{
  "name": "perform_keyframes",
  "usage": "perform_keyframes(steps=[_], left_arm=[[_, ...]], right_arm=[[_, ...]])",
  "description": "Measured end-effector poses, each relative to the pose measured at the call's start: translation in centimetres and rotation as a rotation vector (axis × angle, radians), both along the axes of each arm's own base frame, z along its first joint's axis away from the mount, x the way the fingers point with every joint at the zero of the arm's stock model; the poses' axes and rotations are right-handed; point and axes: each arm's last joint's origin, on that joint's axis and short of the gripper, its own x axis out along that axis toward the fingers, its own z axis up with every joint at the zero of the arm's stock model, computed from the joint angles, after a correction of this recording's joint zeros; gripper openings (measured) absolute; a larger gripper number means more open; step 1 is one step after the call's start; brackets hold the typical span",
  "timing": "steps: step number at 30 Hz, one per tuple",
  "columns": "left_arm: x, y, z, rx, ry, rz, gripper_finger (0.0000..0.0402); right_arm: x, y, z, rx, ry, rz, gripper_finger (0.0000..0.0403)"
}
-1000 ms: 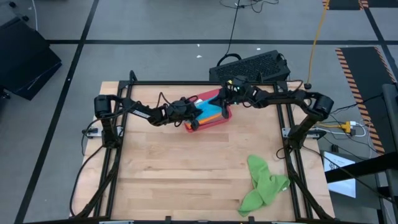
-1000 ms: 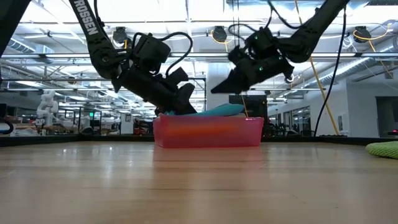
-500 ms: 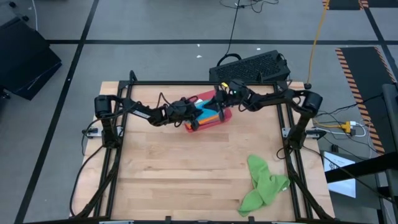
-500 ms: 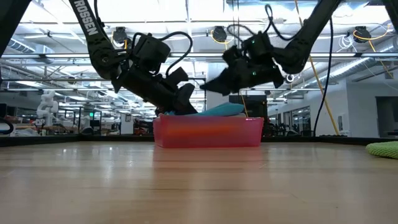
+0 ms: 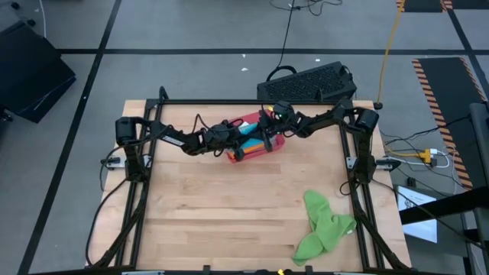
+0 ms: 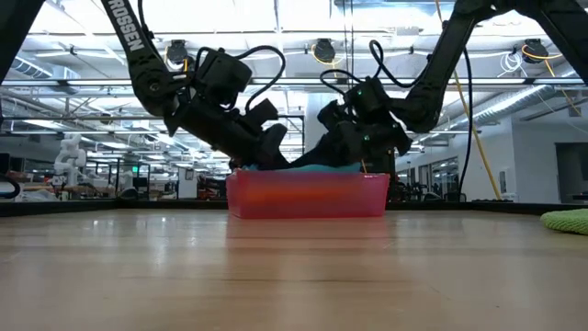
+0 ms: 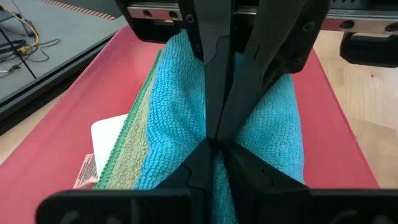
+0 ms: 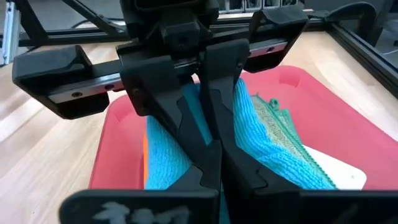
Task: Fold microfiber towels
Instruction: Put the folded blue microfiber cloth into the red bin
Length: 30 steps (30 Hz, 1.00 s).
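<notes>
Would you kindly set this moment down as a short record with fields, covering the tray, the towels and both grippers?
tray: red tray at the table's far middle, holding a stack of folded towels
top towel: bright blue towel, with a sage green towel edge showing beside it
orange towel: edge visible low in the stack
loose towel: bright green towel, crumpled at the near right of the table
left gripper: over the tray, slightly open, tips against the bright blue towel
right gripper: over the tray from the other side, shut, tips at the same towel
</notes>
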Motion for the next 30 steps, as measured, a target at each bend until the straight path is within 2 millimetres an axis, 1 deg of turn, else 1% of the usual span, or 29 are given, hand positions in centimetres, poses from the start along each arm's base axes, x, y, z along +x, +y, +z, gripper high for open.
perform_keyframes(steps=[7, 11, 13, 15, 18, 21, 23, 30], left_arm=[[-0.6, -0.2, 1.7, 0.001, 0.014, -0.006, 0.0049], [-1.1, -0.3, 3.5, 0.009, -0.013, -0.005, 0.0079], [-1.3, -0.4, 3.9, 0.007, -0.010, -0.005, 0.0097], [-1.3, -0.5, 4.6, 0.019, -0.049, -0.009, 0.0112], [-1.2, -0.7, 5.4, 0.029, -0.091, -0.017, 0.0126], [-1.1, -0.9, 5.3, 0.027, -0.088, -0.027, 0.0126], [-0.9, -1.0, 4.8, 0.023, -0.080, -0.031, 0.0121], [-0.6, -0.6, 2.0, 0.017, 0.013, 0.020, 0.0077]], right_arm=[[-0.2, -0.1, -0.3, 0.007, 0.027, -0.002, 0.0000], [-0.4, -0.3, -0.6, 0.018, 0.050, -0.012, 0.0000], [-0.5, -0.3, -0.6, 0.020, 0.055, -0.012, 0.0000], [-0.5, -0.3, -0.7, 0.018, 0.059, -0.011, 0.0000], [-0.5, -0.3, -0.7, 0.019, 0.061, -0.012, 0.0000], [-0.5, -0.3, -0.7, 0.019, 0.063, -0.012, 0.0000], [-0.5, -0.3, -0.7, 0.019, 0.063, -0.012, 0.0000], [-0.5, -0.3, -0.7, 0.020, 0.065, -0.013, 0.0000]])
